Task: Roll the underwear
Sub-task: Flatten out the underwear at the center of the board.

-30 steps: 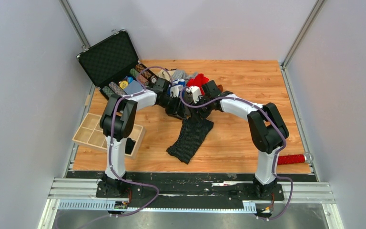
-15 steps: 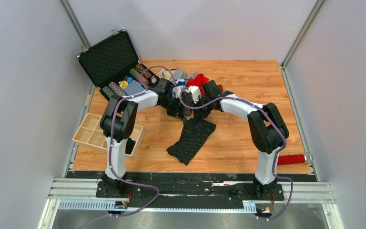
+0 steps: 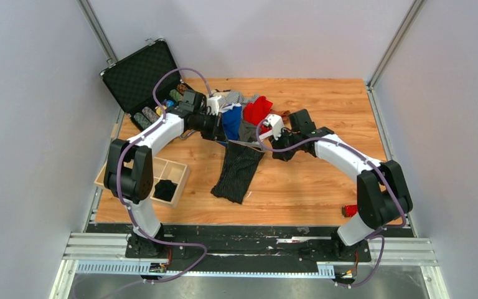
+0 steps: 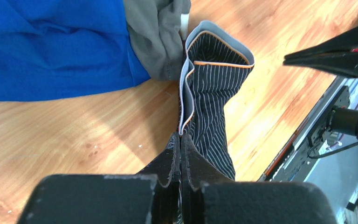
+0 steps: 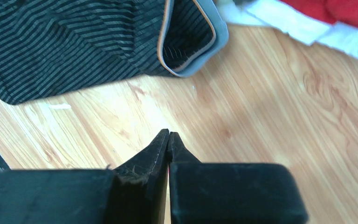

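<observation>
The left gripper (image 4: pixel 181 140) is pinching the grey waistband of the striped underwear (image 3: pixel 237 171), which is trailing across the bench (image 3: pixel 323 187) just in front of the pile (image 3: pixel 244 115) of coloured garments. The right gripper (image 5: pixel 168 135) is hovering closed and empty beside the waistband.

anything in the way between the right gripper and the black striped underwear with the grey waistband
Nothing visible: only bare wooden tabletop separates the shut right gripper from the black striped underwear. The left gripper pinches its grey waistband.
</observation>
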Tool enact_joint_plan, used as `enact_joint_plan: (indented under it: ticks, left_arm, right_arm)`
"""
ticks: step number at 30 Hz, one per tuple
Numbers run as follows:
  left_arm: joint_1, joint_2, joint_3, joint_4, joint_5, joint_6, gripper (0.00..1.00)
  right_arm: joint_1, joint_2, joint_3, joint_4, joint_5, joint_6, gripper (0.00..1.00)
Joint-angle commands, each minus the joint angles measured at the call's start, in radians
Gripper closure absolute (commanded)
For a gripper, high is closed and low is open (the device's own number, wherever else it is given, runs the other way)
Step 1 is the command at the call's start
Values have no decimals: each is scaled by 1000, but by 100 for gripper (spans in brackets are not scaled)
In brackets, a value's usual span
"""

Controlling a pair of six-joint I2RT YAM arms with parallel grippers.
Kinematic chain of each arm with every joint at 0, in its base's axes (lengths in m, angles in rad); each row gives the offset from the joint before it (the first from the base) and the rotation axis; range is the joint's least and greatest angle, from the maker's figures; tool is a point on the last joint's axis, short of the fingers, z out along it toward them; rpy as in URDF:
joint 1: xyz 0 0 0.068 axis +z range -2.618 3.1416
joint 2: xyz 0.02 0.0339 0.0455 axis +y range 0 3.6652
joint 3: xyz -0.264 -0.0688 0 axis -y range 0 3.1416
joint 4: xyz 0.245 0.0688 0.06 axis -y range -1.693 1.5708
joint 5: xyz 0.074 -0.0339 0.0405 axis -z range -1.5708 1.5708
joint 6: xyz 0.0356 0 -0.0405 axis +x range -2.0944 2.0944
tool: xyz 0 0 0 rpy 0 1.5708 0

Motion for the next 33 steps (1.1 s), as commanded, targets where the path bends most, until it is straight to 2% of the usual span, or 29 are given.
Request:
enact_joint_plan:
  ticks: [1,3,7,9,12,14,15,17,24,33]
  left_arm:
    - [-1,-21,13,-86,-25,53,100]
    - [-1,-20,18,-93,-32,52,100]
    - [-2,-15,5,-84,-34,40,100]
    - [-1,-8,0,-75,-39,35,100]
    - [-2,8,-1,-71,-39,29,100]
    - [-2,17,2,-74,-40,29,100]
    - [-2,17,3,-73,-40,29,100]
    - [-2,20,1,-72,-39,30,100]
    - [-2,4,14,-83,-39,32,100]
    - [-1,14,19,-88,-27,34,100]
  right_arm:
    - [-40,-71,-61,-13,34,-30,95]
    - [-43,-81,-39,-15,18,33,89]
    - [-10,-23,92,-21,-95,227,68]
    - [32,46,170,-28,-115,265,65]
    - [87,153,242,-28,-128,271,66]
    - [115,207,269,-1,-44,290,46]
    - [122,228,280,13,-10,291,41]
    - [123,262,297,30,1,271,39]
    - [123,326,315,34,8,92,44]
    - [124,353,316,62,35,55,52]
